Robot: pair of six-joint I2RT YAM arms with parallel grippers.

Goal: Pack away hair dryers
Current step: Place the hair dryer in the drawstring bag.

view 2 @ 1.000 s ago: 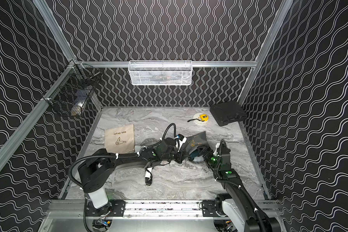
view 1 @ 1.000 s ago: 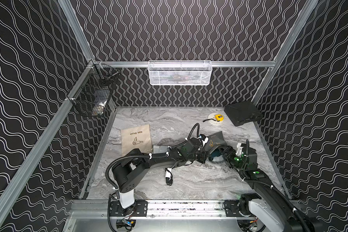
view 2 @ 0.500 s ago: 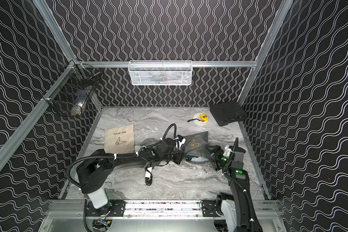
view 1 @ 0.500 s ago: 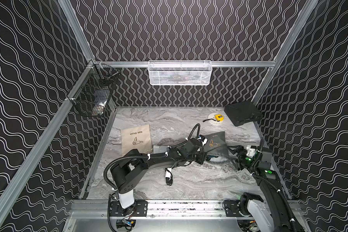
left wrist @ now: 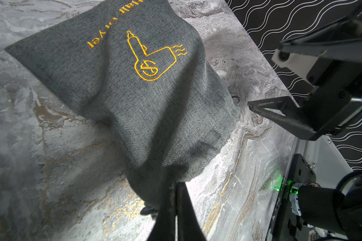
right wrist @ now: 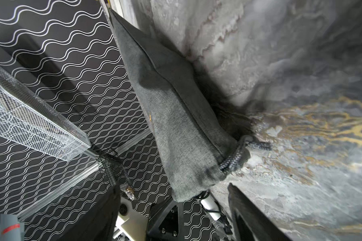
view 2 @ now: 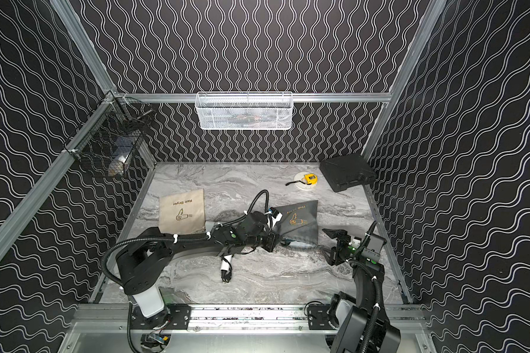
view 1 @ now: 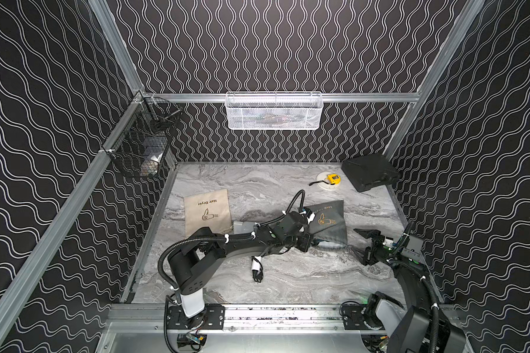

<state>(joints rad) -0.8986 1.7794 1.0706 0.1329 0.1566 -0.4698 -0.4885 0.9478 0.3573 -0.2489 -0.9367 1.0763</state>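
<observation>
On the desk (view 1: 288,281), the grey bag (left wrist: 155,94) is pinched at its mouth by the left jaws; its drawstring (right wrist: 234,158) is best taken by the spread right jaws.

Top views look down overhead; wrist views closely share the bag (left wrist: 134,100).
</observation>
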